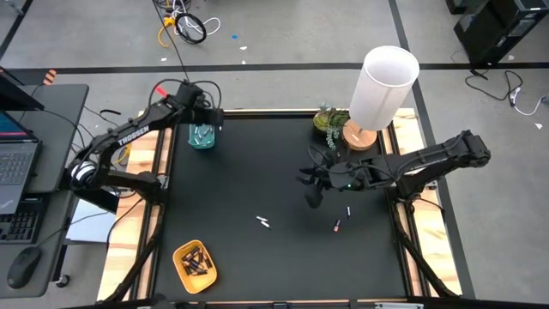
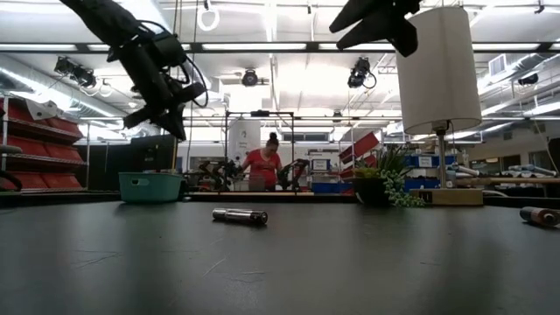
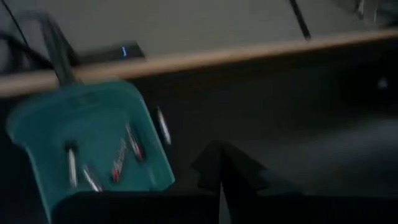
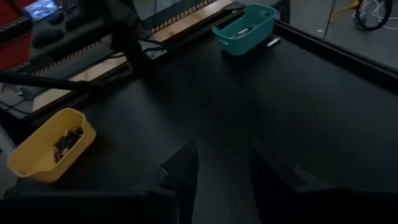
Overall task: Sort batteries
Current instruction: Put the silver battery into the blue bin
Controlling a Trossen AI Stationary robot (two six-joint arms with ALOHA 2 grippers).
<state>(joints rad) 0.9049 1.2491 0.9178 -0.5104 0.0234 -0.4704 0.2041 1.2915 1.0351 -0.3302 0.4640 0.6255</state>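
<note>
The teal tray (image 1: 203,136) stands at the table's far left and holds several pale batteries (image 3: 124,155). One pale battery (image 3: 163,124) lies on the mat just outside its wall. My left gripper (image 1: 212,118) hovers shut above the tray's far right side, with nothing in it. The yellow tray (image 1: 195,264) at the near left holds dark batteries. Loose on the mat lie pale batteries (image 1: 264,222), another pale one (image 1: 348,210) and a dark one with a red end (image 1: 338,226). My right gripper (image 1: 310,190) hangs open above the mat's middle right, above and to the left of those last two.
A lamp with a white shade (image 1: 383,84) on a wooden base and a small plant (image 1: 330,120) stand at the far right. Wooden rails (image 1: 146,197) edge the mat. A desk with a laptop (image 1: 17,172) is left of the table. A person (image 2: 264,166) works in the room behind.
</note>
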